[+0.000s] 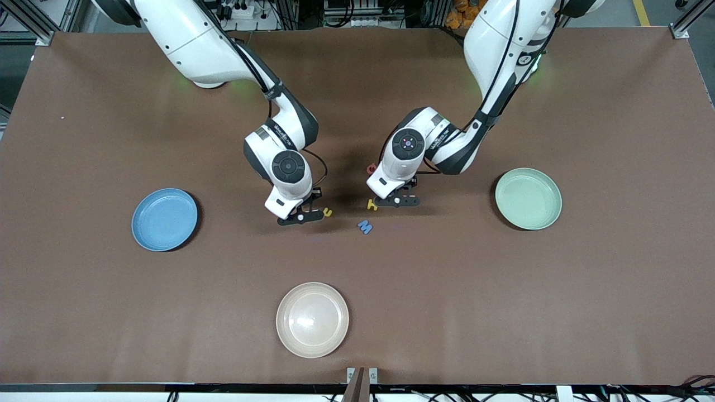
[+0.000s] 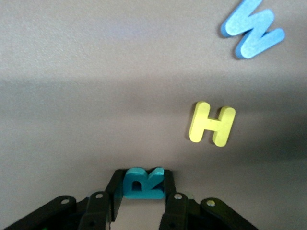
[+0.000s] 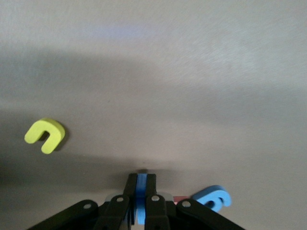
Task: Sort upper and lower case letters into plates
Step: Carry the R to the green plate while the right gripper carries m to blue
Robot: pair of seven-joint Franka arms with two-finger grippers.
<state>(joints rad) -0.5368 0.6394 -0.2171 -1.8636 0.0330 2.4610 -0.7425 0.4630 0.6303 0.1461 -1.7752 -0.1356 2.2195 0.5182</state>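
My left gripper (image 1: 403, 200) is low over the table's middle, shut on a teal letter R (image 2: 144, 182). A yellow H (image 1: 371, 205) lies beside it, and a blue M (image 1: 365, 226) lies nearer the front camera; both show in the left wrist view, the H (image 2: 212, 123) and the M (image 2: 253, 28). My right gripper (image 1: 304, 215) is shut on a thin blue letter (image 3: 141, 191) seen edge-on. A yellow u (image 1: 328, 212) lies beside it. The blue plate (image 1: 165, 219) and the mint green plate (image 1: 528, 198) hold nothing.
A cream plate (image 1: 312, 319) sits near the front edge. A red letter (image 1: 370, 167) lies by the left arm's wrist. A light blue letter (image 3: 213, 198) and a red bit (image 3: 180, 199) lie close to my right gripper's fingers.
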